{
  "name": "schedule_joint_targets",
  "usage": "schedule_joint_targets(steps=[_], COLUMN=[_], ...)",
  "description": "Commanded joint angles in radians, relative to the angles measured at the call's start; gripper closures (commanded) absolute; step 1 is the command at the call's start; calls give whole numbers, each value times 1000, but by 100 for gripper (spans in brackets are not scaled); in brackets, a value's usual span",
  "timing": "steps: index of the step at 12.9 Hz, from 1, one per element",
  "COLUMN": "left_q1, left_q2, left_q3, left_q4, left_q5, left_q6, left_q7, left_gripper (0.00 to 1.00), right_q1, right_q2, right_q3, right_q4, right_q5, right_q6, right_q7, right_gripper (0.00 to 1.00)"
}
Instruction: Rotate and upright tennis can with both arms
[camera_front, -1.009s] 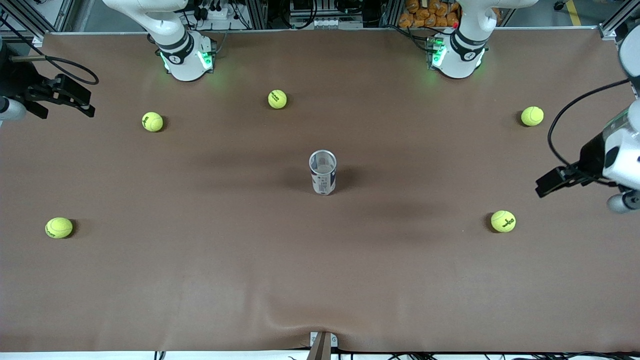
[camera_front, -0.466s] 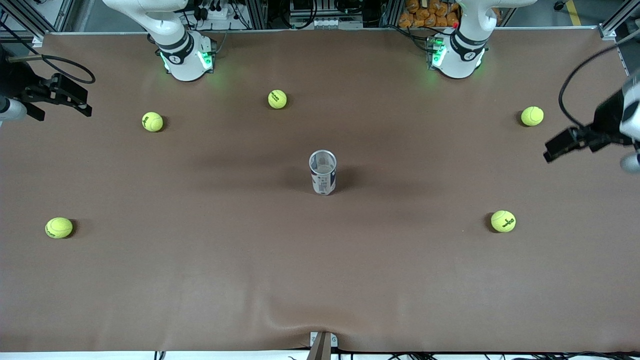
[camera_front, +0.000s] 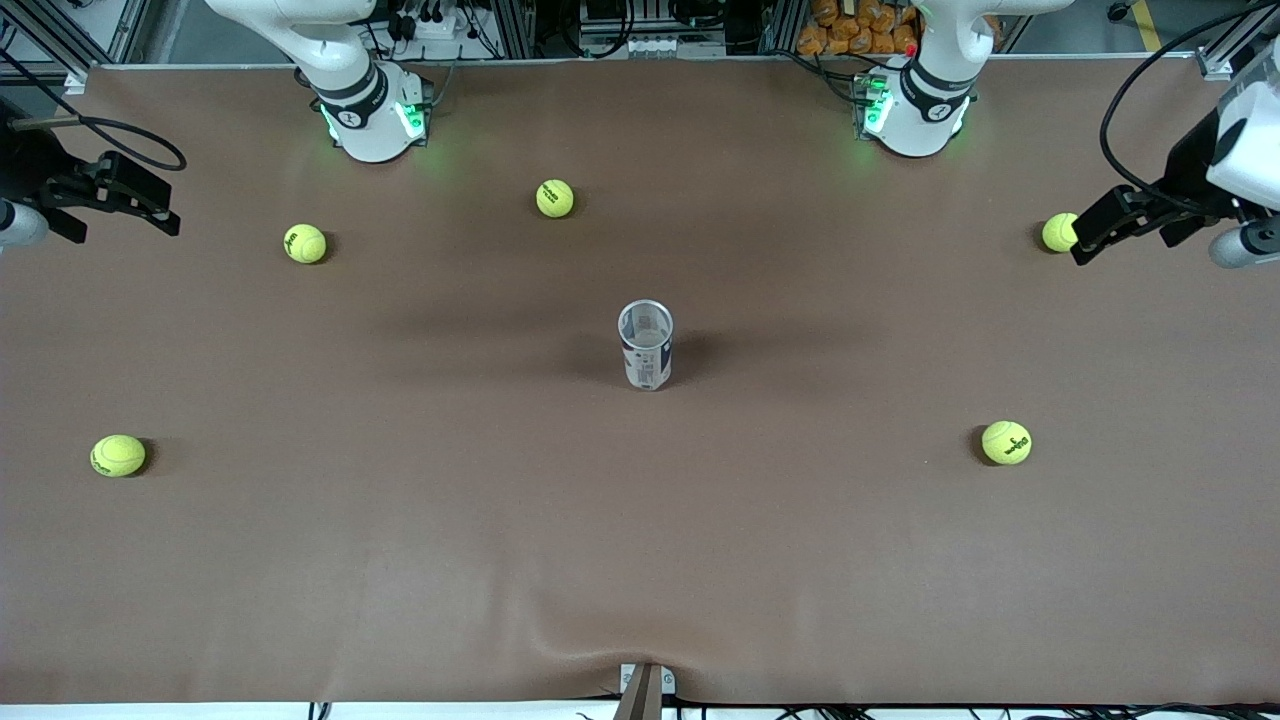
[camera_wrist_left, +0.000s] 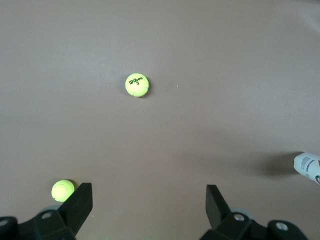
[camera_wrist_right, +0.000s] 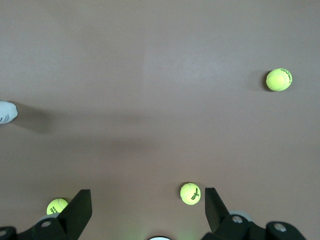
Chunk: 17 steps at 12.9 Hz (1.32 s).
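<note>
Robotics lab, aluminium framing (camera_front: 520, 25), cabling, brown-covered table (camera_front: 640, 560)

High front camera; two downward wrist cameras

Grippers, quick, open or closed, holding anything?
Left gripper: open, empty, over the table's left-arm end.
Right gripper: open, empty, over the right-arm end.

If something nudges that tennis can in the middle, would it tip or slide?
The tennis can stands upright, tall and slim, so it would probably tip. Its open top looks empty, suggesting it is light. Once down, the round body would likely roll.
</note>
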Motion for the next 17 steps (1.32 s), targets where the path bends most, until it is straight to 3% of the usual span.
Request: schedule_joint_targets(steps=[1, 3, 6, 17], left_q1=[22, 22, 22, 22], left_q2=[2, 37, 44, 33], left_q3=[2, 12, 87, 70], left_q4=[6, 39, 39, 36], left_q5=[-15, -13, -82, -64], left_q6=[43, 46, 54, 40], left_q7=[54, 89, 256, 213], left_gripper=[0, 0, 0, 0], right_q1=[-9, -9, -9, -10], right_q2=[-19, -20, -19, -19], right_q3=[7, 7, 7, 7], right_q4=[-30, -30, -32, -32], right_q5=[4, 4, 4, 4], right_q6=[15, 16, 16, 16], right_q7=[45, 45, 45, 45], right_gripper=[0, 0, 0, 0])
